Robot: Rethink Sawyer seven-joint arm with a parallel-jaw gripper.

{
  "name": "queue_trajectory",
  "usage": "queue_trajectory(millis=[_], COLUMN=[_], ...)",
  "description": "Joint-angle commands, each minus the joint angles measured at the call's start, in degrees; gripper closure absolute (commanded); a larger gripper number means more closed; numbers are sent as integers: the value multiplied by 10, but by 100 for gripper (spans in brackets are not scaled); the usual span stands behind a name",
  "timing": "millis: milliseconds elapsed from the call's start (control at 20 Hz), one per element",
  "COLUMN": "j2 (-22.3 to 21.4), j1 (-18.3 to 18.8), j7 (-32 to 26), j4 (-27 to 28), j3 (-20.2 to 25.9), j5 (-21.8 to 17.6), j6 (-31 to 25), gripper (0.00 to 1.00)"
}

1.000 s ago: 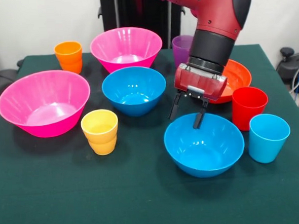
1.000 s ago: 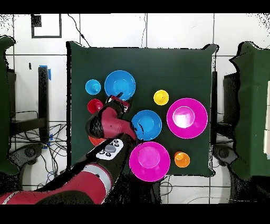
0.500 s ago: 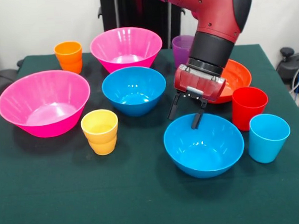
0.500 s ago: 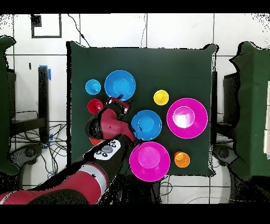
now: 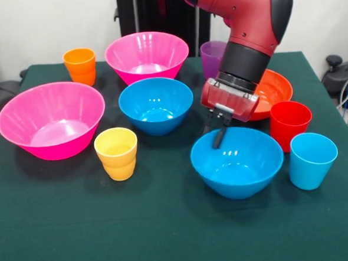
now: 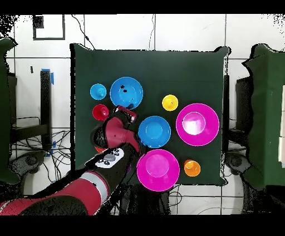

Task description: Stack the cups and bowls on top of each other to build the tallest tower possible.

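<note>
Jaws are closing on the far rim of the near blue bowl [image 5: 237, 162], gripper [image 5: 217, 134] above it.

No text, label, brand, number or sign can be read in either view. The cups, the bowls, the arm and the green bench surface carry no legible markings.
</note>
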State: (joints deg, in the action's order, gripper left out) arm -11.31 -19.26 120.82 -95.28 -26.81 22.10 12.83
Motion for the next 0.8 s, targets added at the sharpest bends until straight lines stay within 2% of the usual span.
queue_trajectory(millis=[50,250,500,800], j2=[20,10,-3,-14], j1=[10,0,-12,-1], j7=[55,73,62,27], j4=[44,28,31,50], j3=[45,39,16,-7], j5=[13,27,30,3], j6=[-83,-78,-95,-141], gripper=[100,100,100,100])
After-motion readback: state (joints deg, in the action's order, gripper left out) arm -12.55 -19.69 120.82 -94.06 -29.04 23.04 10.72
